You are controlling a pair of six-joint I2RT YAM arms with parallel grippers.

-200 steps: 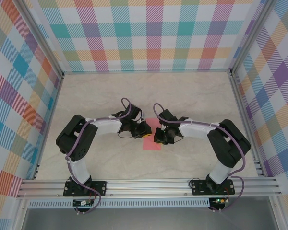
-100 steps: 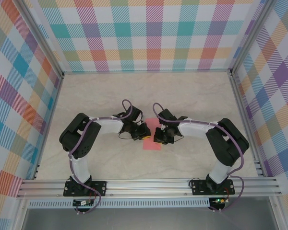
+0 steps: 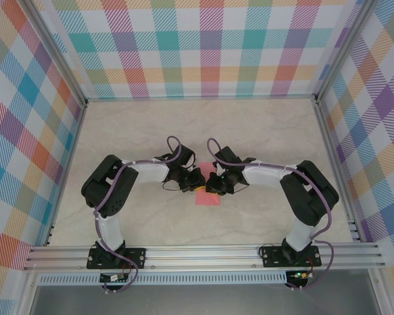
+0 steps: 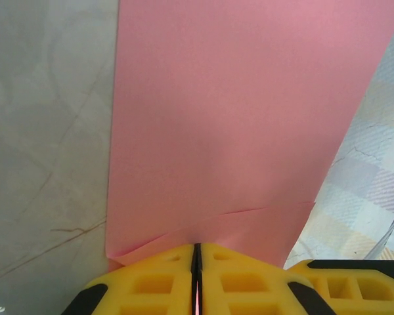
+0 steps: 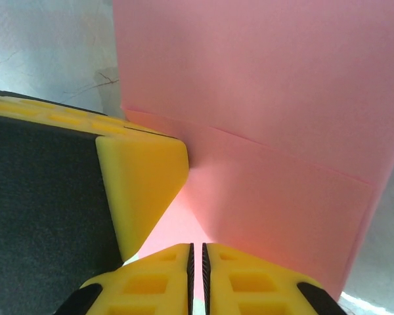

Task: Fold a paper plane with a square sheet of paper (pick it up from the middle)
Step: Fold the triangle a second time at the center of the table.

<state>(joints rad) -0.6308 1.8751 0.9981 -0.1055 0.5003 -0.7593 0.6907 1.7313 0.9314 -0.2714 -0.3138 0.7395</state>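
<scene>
As L tool (image 4: pixel 197 252) clamps it & R tool (image 5: pixel 197 252) is slightly open, sheet (image 4: pixel 236 118) sits btwn.

A pale, marbled tabletop (image 3: pixel 262 131) with faint grey-brown veins lies in the middle of the enclosure. Walls of pastel check pattern stand on three sides: the far wall (image 3: pixel 203 46), the left wall (image 3: pixel 26 131) and the right wall (image 3: pixel 374 125). Silver aluminium posts (image 3: pixel 52 49) run along the far corners where the walls meet. An aluminium rail (image 3: pixel 203 254) crosses the table's near edge, and a grey strip (image 3: pixel 203 298) lies nearer still.
</scene>
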